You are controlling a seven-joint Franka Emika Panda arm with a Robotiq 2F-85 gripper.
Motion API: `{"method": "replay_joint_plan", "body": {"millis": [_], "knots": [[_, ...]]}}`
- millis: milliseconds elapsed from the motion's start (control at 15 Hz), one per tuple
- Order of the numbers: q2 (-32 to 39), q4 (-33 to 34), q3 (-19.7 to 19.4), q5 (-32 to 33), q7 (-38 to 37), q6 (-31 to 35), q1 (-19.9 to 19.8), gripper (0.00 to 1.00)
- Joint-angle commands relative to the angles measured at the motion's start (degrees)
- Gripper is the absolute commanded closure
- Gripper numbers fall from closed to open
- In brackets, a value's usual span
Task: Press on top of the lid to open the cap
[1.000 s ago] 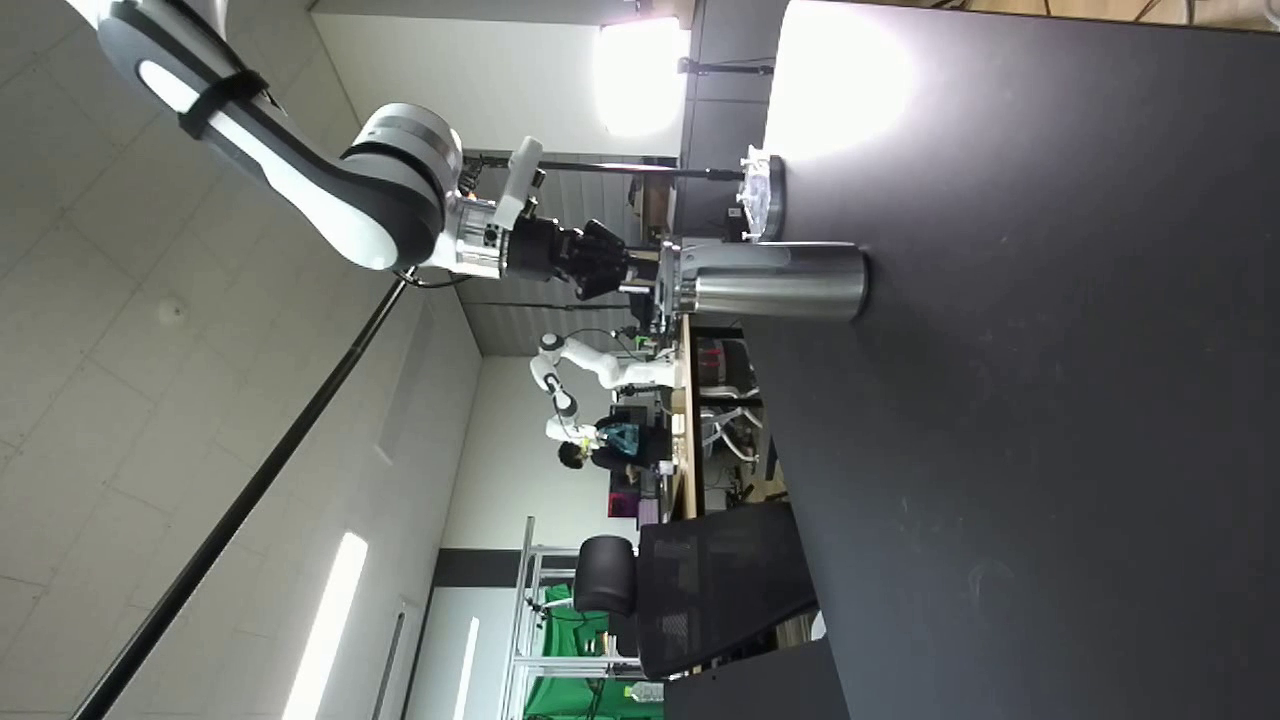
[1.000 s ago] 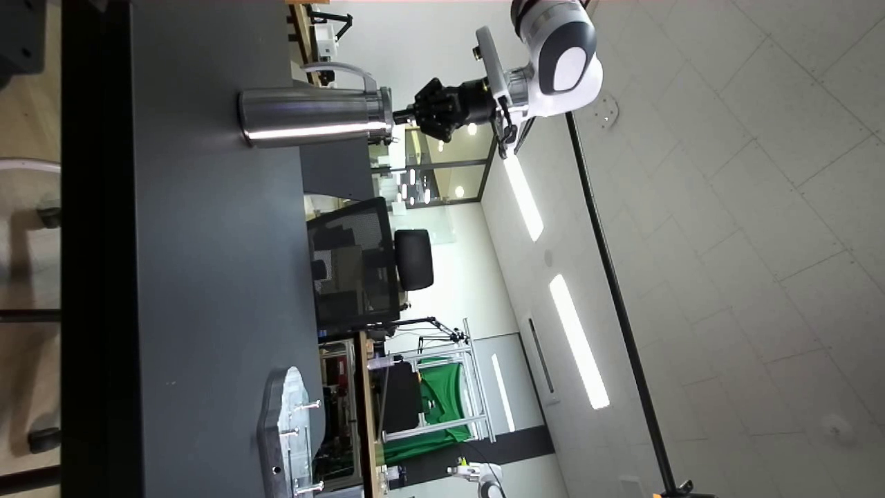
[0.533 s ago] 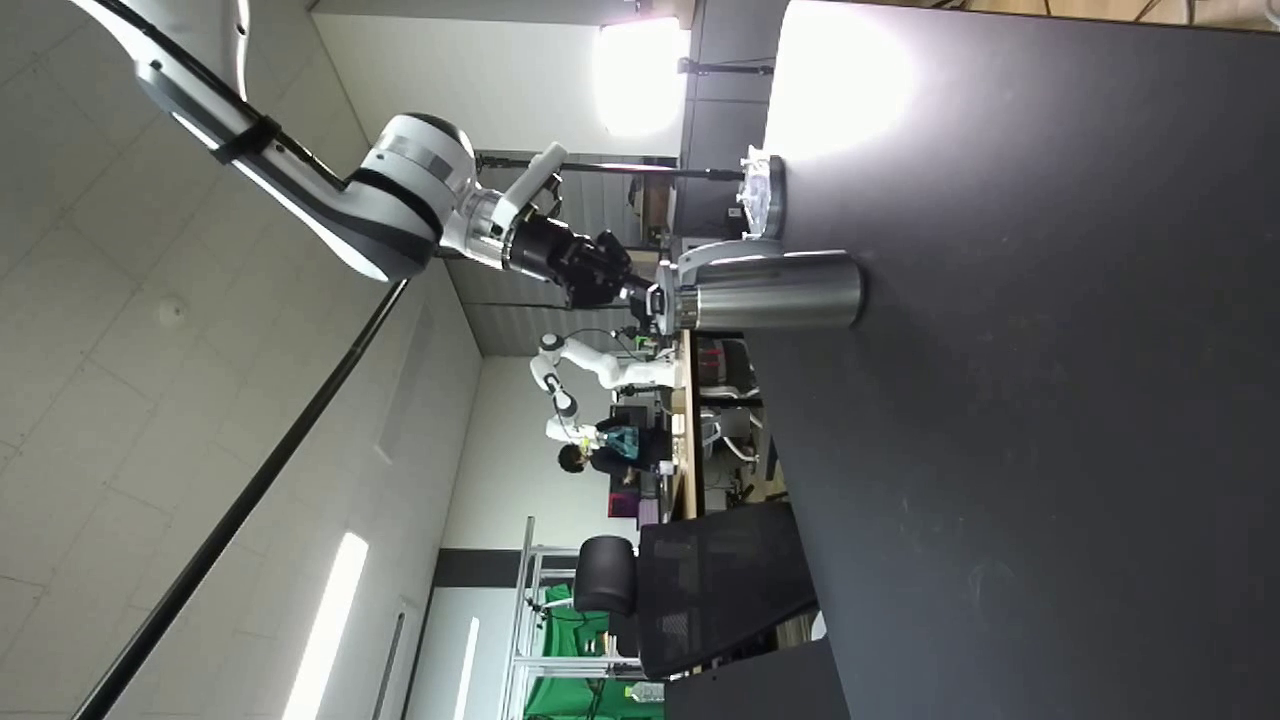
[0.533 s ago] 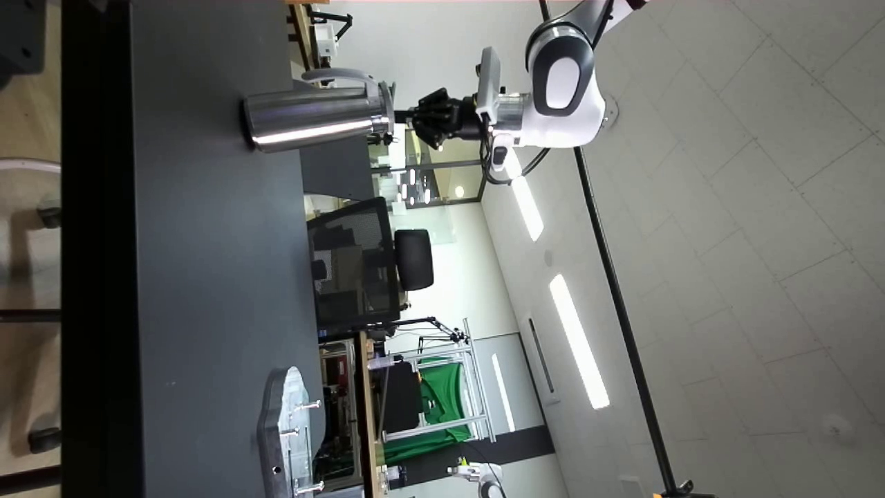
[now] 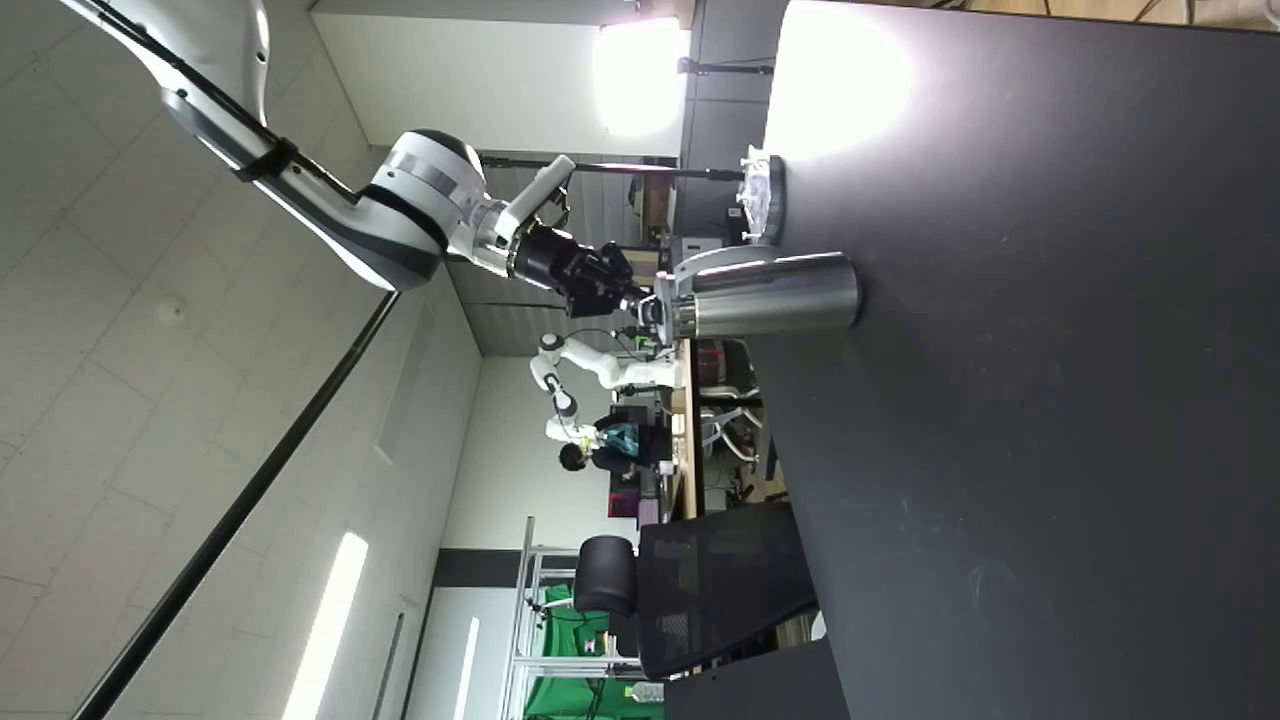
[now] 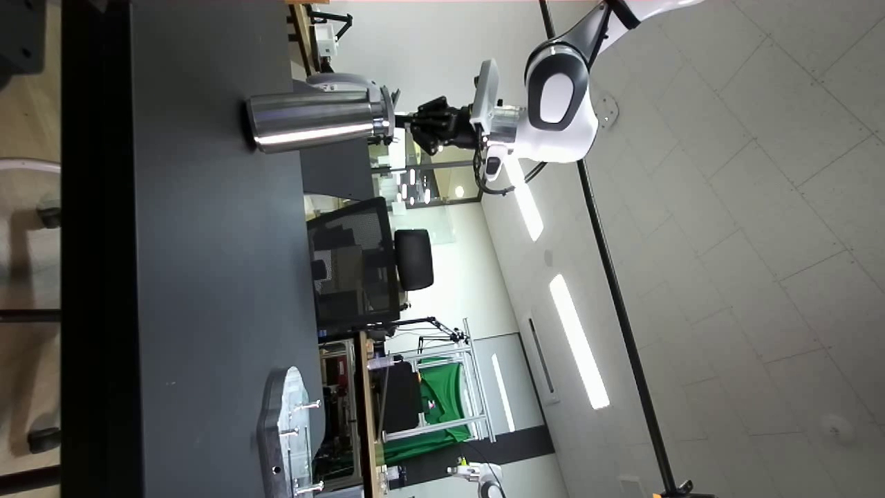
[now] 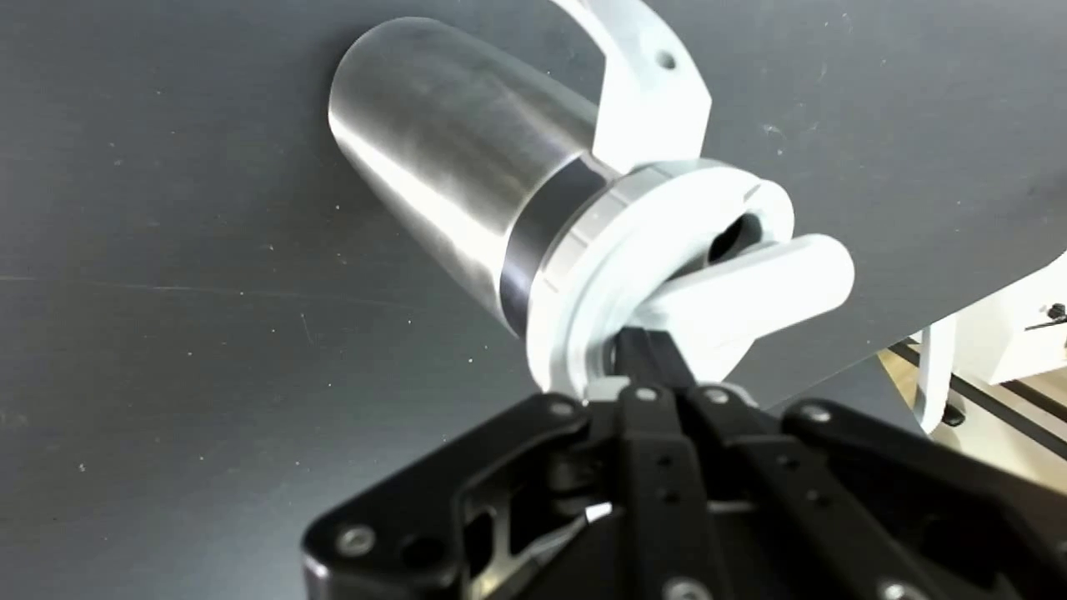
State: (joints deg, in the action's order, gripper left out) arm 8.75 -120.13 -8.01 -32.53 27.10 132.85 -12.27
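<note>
Lid [image 7: 633, 242] meets tilted, down-pointing claw [image 7: 653, 352].

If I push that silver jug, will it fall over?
The jug is tall and narrow, so pushing near its lid might tip it. Its smooth metal probably feels slippery. Being round, it might roll once fallen, until its handle stopped it.

Flask [image 7: 463, 154] on table [image 7: 208, 392]; lid [image 7: 629, 258] on flask; gripper [image 7: 654, 354] against lid; chair [image 6: 356, 266] beyond table

A mesh-backed office chair [image 5: 725, 585] is seen at left in an exterior view, green cloth [image 5: 568, 632] beyond; strip lights [image 6: 579, 342] are set in the ceiling [image 6: 760, 207].
</note>
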Motion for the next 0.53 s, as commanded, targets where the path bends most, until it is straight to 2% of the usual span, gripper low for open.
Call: {"method": "replay_joint_plan", "body": {"millis": [0, 133, 467], "knots": [[3.44, 1.22, 0.78, 0.78, -1.03, -1.13, -0.20, 1.00], [3.54, 1.46, 0.59, 3.38, -2.42, -2.16, 0.11, 1.00], [3.29, 1.98, -0.23, 15.30, -8.19, -2.92, 0.63, 1.00]]}}
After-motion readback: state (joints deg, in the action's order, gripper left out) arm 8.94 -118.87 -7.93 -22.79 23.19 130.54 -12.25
